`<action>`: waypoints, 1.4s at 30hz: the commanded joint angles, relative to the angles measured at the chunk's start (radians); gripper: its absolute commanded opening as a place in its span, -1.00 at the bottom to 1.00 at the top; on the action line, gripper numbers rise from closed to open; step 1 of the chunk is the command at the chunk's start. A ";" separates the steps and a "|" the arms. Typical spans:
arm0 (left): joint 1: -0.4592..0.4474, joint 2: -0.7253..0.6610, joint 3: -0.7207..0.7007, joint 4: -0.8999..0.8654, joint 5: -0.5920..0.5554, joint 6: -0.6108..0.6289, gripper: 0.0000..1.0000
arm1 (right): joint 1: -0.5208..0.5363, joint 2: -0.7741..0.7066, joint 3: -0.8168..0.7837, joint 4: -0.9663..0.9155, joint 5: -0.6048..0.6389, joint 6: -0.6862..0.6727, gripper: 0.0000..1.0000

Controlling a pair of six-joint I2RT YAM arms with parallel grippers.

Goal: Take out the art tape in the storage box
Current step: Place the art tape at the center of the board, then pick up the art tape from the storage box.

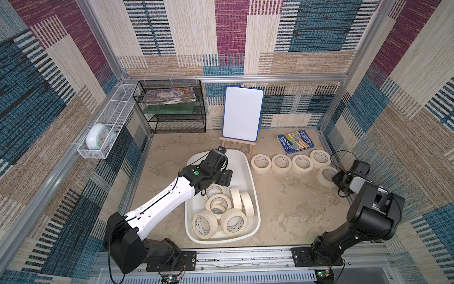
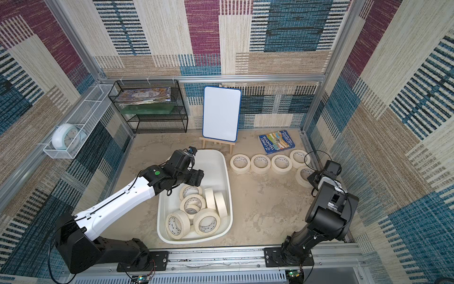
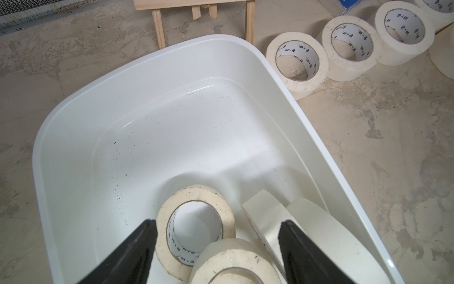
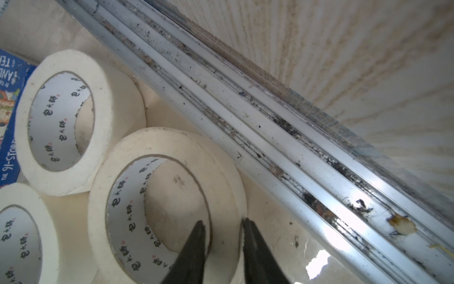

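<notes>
Wide-spread left pincer [image 3: 218, 222] over 4 art tape rolls [image 3: 196, 194] in storage box [image 3: 73, 147].

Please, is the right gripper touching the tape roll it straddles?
Cannot tell: the right wrist view shows the right gripper straddling the tape roll wall, neither gap nor contact plain.

The storage box [image 3: 152, 137] is smooth, glossy white plastic, finely flecked with dark specks. The art tape [image 3: 196, 194] is matt cream paper, its faces faintly gritty, wound on smoother white printed cores. The tabletop [image 1: 290, 204] looks like rough, mottled beige stone or plaster. The easel [image 3: 158, 29] is bare pale wood and its whiteboard [image 1: 242, 113] is sleek and glossy. The far-left shelf [image 1: 180, 123] is black metal mesh. The right-side rail [image 4: 270, 137] is dull, grimy aluminium, and the walls [image 1: 231, 32] are coarse woven cloth.
</notes>
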 commanded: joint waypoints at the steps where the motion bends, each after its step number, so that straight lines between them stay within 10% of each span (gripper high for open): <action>1: -0.013 -0.003 0.013 -0.047 -0.010 -0.003 0.66 | 0.017 -0.042 0.005 -0.018 0.043 -0.017 -0.02; 19: -0.108 0.092 0.063 -0.189 0.147 -0.103 0.68 | 0.526 -0.221 0.095 -0.305 -0.041 -0.110 0.17; 42: -0.138 0.284 0.081 -0.072 0.236 -0.137 0.67 | 0.555 -0.188 0.058 -0.274 -0.038 -0.134 0.12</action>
